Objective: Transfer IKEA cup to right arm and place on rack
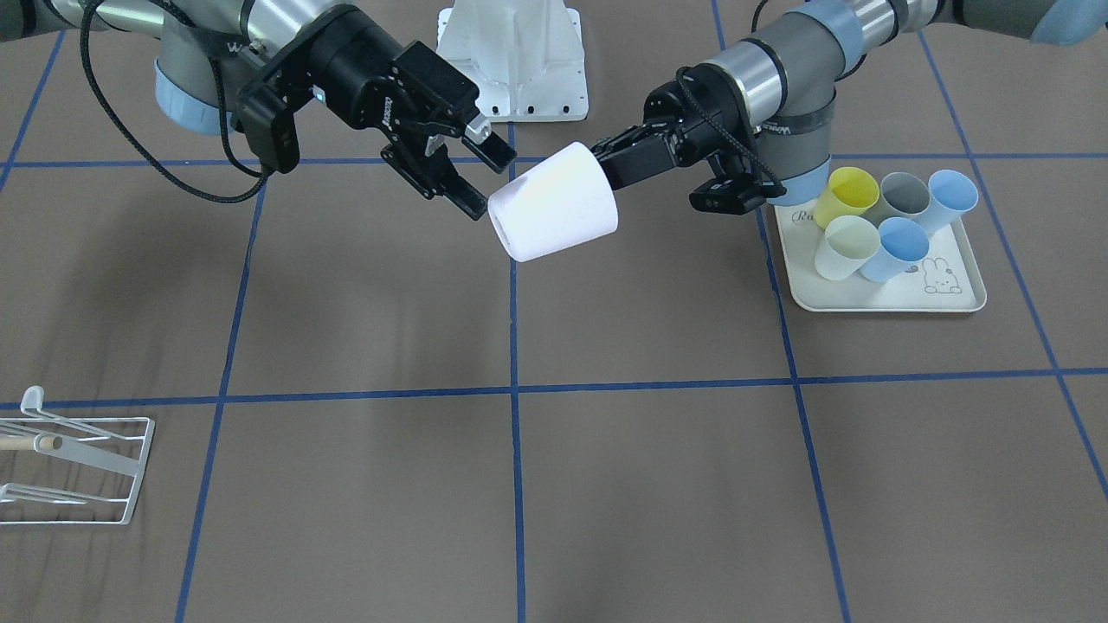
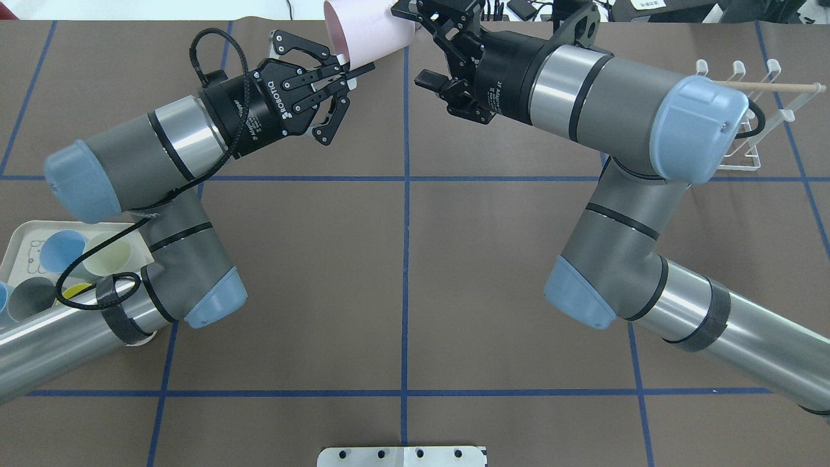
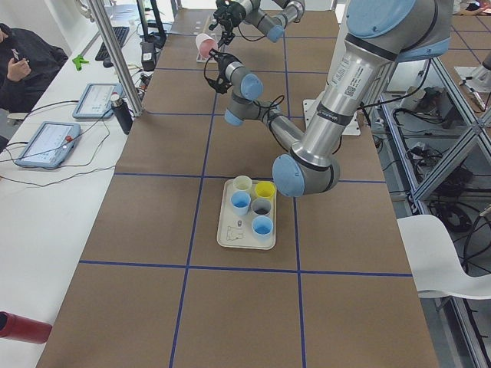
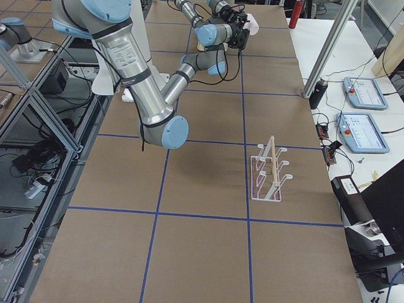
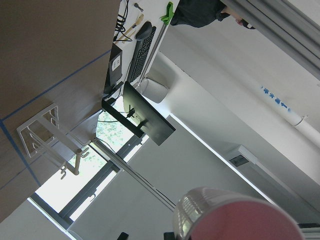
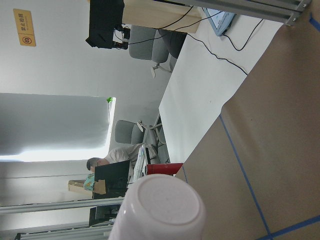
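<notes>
The IKEA cup [image 1: 554,206], white to pale pink, hangs on its side above the table's middle line. My left gripper [image 1: 608,161] is shut on one end of it, also seen in the overhead view [image 2: 350,69]. The right arm's gripper [image 1: 476,175] is open, with its fingertips at the cup's other end [image 2: 369,32] and not closed on it. The right wrist view shows the cup's closed base [image 6: 162,207]. The white wire rack [image 1: 82,459] with its wooden peg stands far off on the right arm's side [image 2: 778,86].
A cream rabbit-print tray [image 1: 874,305] with several coloured cups sits by the left arm's base [image 2: 13,241]. A white mounting plate [image 1: 512,61] lies between the arms. Tablets and a seated person [image 3: 23,54] are at a side desk.
</notes>
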### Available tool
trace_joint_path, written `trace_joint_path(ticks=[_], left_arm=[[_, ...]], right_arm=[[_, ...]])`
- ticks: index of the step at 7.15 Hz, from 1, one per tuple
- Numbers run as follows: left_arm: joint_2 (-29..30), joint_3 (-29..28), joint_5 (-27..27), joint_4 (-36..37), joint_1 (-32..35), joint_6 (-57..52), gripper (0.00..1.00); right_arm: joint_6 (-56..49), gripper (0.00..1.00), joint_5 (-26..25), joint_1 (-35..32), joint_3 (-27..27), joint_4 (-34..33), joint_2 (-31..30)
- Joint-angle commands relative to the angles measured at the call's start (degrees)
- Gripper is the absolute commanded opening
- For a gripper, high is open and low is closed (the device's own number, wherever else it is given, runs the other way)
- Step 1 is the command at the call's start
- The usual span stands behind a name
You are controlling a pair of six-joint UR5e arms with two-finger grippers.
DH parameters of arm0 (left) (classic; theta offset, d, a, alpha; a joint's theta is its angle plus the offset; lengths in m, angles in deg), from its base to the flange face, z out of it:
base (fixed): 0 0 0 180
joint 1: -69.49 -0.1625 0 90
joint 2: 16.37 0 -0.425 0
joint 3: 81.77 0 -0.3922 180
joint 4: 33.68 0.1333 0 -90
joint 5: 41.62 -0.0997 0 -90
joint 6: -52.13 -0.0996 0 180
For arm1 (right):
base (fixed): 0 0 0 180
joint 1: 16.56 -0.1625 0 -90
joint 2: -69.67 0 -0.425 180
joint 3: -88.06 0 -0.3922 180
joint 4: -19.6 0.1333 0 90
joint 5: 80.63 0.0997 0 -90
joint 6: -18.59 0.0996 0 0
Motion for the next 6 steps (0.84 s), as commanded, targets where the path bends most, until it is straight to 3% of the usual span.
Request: trace_joint_path(ticks=[1,6], left_arm=[[1.03,0.1,0.0,0.28,-0.93,0.0,0.0],[1.82,0.27,-0.97,0.37,-2.95,0.0,0.0]], right_arm=[[0.0,1.0,-0.15,0.08,0.16,0.0,0.02],[0.18,0.98,-0.76,0.17,0.69,0.0,0.45]])
